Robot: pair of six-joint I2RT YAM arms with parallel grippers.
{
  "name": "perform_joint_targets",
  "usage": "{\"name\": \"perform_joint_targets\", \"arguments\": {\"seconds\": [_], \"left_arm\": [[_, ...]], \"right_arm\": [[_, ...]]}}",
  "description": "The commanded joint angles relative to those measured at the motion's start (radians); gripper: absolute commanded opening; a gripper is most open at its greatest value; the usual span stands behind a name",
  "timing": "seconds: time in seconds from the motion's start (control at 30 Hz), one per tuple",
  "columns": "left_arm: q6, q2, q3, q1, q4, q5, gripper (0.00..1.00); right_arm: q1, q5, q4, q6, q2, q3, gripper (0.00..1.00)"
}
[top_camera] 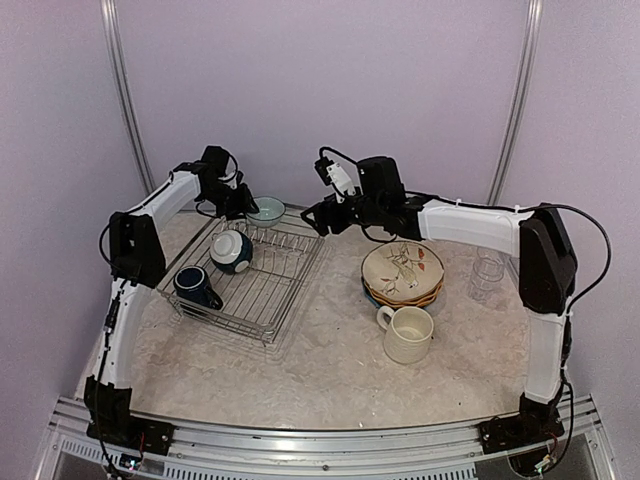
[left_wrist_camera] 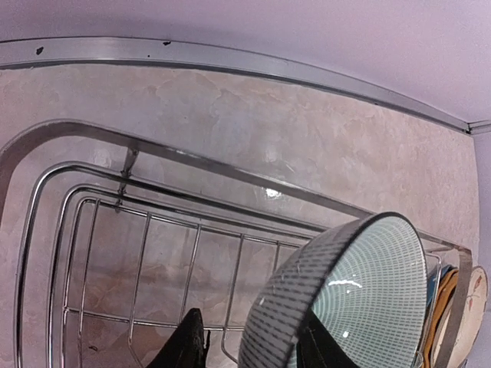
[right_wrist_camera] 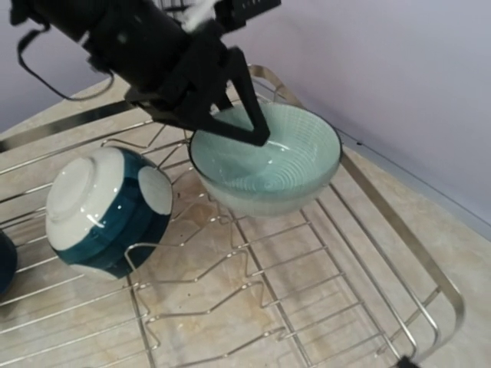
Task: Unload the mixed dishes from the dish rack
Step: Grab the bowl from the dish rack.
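Find the left pincer (right_wrist_camera: 219,123) astride the rim of the teal bowl (right_wrist_camera: 284,161), one finger inside, the other outside, jaws apart and not yet biting, with a gap showing beside the outer finger (left_wrist_camera: 190,341) in the wrist view. Note the bowl directly under and between those fingers, sitting in the far corner of the dish rack (right_wrist_camera: 399,230). Close gently and squarely on the wall, deep enough past the lip to guard against a probable slip on smooth glaze. Lift straight up before any sideways travel, clearing the wire dividers below the fingertips and the rack's rim just beyond them. Mind the dark white-lined bowl (right_wrist_camera: 107,211) lying on its side close beside the pincer; steer away from it. Expect the free side of the bowl to sag below a one-edge grip, so move slowly. Leave the right pincer (top_camera: 322,216) hovering empty, jaws apart, a short way to the right of the left one. Carry toward the plates (top_camera: 402,270) and cream mug (top_camera: 408,333), well off beyond the right pincer on the table (top_camera: 330,370).
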Motion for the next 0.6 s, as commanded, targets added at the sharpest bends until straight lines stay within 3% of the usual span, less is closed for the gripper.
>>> {"name": "perform_joint_targets", "arguments": {"seconds": [0.0,0.1,0.27,0.57], "left_arm": [[0.020,0.040,0.052,-0.017,0.006,-0.021,0.35],[0.016,0.051,0.070,-0.020,0.000,-0.005,0.25],[0.025,0.035,0.075,-0.034,0.012,-0.001,0.00],[0.047,-0.153,0.076,-0.064,-0.003,-0.028,0.00]], "right_arm": [[-0.006,0.019,0.005,0.010,-0.064,-0.043,0.81],[-0.006,0.030,0.011,0.009,-0.080,-0.063,0.81],[-0.005,0.037,0.004,0.008,-0.089,-0.069,0.81],[-0.006,0.099,-0.037,0.041,-0.155,-0.084,0.81]]}}
